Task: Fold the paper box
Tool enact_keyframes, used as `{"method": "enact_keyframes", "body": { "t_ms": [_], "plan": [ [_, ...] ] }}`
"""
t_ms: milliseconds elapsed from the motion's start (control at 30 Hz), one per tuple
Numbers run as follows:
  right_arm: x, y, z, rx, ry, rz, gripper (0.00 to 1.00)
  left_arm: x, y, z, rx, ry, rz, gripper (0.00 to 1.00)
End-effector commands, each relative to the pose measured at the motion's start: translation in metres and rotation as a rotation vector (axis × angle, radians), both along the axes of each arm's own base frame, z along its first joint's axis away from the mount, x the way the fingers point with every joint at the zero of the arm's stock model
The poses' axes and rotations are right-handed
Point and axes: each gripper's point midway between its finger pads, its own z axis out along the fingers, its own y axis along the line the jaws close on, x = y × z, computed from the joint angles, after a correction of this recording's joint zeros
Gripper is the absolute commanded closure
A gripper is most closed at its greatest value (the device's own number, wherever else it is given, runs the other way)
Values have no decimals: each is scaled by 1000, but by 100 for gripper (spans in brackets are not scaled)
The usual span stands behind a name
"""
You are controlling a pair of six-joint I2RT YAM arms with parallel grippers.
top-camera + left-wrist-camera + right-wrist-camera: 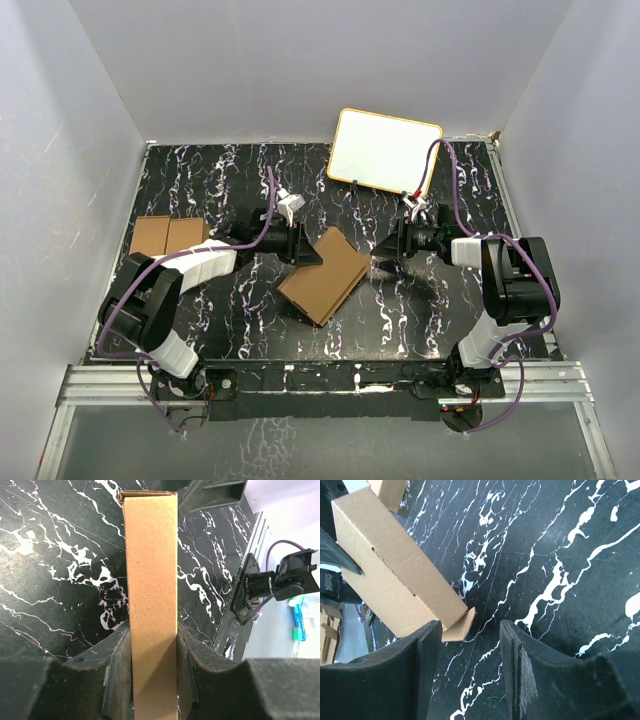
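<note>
- The paper box is seen as a slim carton, set slantwise near the middle of the tabletop
- The left gripper is closed on the box, a finger pressed against each side
- The right gripper is held half open, nothing between its fingers; the box's end flap is just beside one finger
- Two brown cartons are seen by the left edge

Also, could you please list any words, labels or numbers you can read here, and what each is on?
No text can be read.
The paper box is plain brown on every face shown.
The white board is blank.
The two brown cartons show no print.
A blue item at the right edge of the left wrist view is too blurred to read.
</note>
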Motion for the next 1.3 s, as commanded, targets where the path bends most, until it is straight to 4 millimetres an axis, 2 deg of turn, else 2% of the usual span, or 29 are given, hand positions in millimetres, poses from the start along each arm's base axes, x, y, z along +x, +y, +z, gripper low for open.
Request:
{"method": "enact_keyframes", "body": {
  "t_ms": [0,300,633,767,933,1067,1267],
  "plan": [
    [17,-1,16,28,-53,-32,47,-4,-1,14,-49,-62,-54,100],
    [14,7,13,5,-57,4,57,-1,-1,14,-48,-50,-45,100],
    [9,18,11,-29,-77,49,60,-1,2,13,-39,-48,-35,100],
    [9,20,10,-48,-87,55,67,-1,3,14,-40,-50,-31,100],
    [7,21,14,-46,-107,68,82,-1,6,13,-51,-38,-5,100],
    [5,22,18,-45,-132,82,87,2,7,19,-86,-43,32,100],
    [2,24,21,-65,-191,99,90,4,13,22,-119,-45,87,100]
  ]
}}
